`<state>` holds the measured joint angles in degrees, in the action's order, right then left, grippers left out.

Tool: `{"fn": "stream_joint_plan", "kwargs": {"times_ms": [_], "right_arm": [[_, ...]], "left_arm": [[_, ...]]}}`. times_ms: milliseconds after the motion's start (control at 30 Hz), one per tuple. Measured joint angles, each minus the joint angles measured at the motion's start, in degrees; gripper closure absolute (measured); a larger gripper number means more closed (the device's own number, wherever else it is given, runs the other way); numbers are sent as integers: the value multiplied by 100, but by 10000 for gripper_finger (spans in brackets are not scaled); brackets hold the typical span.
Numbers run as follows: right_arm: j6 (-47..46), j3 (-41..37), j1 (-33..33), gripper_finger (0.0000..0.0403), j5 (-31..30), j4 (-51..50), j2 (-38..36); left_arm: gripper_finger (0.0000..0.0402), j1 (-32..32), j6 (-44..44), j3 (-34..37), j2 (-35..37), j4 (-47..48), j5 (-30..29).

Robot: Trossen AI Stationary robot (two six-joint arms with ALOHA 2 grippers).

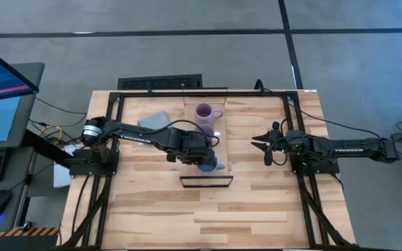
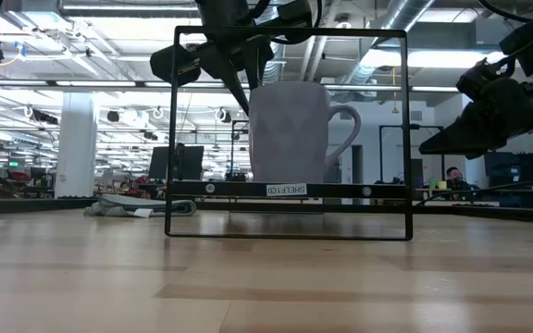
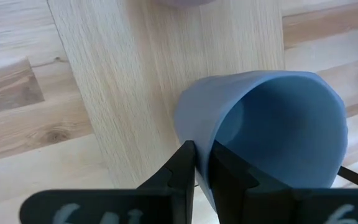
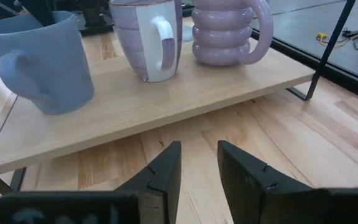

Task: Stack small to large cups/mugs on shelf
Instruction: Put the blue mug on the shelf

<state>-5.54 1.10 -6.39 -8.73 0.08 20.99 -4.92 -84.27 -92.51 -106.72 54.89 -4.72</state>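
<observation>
- From above, the left gripper (image 1: 202,155) covers most of the blue mug (image 3: 272,134); we see it clearly from the wrists and from low down.
- Smooth, matte blue mug sits on the shelf (image 4: 166,99), near its end; the fingers pinch its rim.
- Beside it stand a banded lavender mug (image 4: 146,38) and, probably farthest, a ribbed mug (image 4: 225,31).
- Right gripper (image 4: 197,163) hangs beside the shelf, fingers apart.

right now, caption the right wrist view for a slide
Open right gripper faces the light-wood shelf board holding a blue handled mug and two lavender mugs.
</observation>
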Motion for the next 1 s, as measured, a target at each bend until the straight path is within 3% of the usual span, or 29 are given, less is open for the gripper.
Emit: {"fn": "stream_joint_plan", "kwargs": {"times_ms": [333,733,1000], "right_arm": [[0,0,0,276,17,-2,1],[2,0,2,276,187,-26,7],[4,0,2,276,190,-26,14]], "left_arm": [[367,-1,148,0,0,-183,-74],[251,-27,102,0,0,-219,169],[237,-25,426,0,58,-403,183]]}}
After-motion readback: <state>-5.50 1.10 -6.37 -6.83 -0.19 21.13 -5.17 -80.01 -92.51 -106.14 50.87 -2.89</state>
